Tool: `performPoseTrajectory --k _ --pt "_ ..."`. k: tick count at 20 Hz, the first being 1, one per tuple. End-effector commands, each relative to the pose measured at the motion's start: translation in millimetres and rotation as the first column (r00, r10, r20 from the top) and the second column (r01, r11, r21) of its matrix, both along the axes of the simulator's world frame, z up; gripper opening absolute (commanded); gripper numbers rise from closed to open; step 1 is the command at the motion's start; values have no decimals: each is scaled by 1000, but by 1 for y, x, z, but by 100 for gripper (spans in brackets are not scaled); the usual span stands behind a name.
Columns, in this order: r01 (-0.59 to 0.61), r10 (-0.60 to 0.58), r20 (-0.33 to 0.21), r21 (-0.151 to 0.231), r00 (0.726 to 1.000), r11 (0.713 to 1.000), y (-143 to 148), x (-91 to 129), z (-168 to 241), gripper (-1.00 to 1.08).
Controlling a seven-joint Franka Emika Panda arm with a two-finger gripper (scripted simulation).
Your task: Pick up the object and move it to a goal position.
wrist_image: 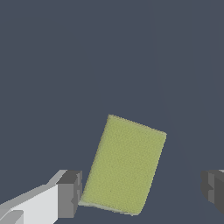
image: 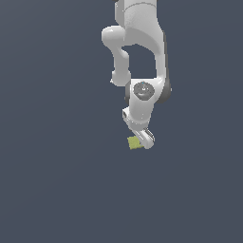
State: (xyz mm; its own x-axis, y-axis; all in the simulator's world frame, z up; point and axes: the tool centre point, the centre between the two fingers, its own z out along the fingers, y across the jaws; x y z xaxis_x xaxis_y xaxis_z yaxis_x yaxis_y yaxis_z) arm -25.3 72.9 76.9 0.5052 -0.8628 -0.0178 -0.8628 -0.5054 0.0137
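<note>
The object (wrist_image: 124, 166) is a flat olive-green block lying on the dark grey surface, turned at a slight angle. In the wrist view it sits between the two fingers of my gripper (wrist_image: 142, 192). The block's lower corner is right beside one grey finger pad (wrist_image: 70, 194), while a wide gap separates it from the other pad (wrist_image: 213, 189). The jaws stand open and are not closed on the block. In the exterior view the object (image: 133, 143) shows partly from behind the white gripper (image: 144, 141), which is lowered onto it.
The white arm (image: 142, 57) reaches down from the top of the exterior view. A uniform dark grey surface (image: 57, 180) surrounds the block on all sides. No goal marker shows.
</note>
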Motion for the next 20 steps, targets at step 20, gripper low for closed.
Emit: performPoseTrajectory --k 20 --pt "289 -289 21 -8 957 957 20 -5 -17 100"
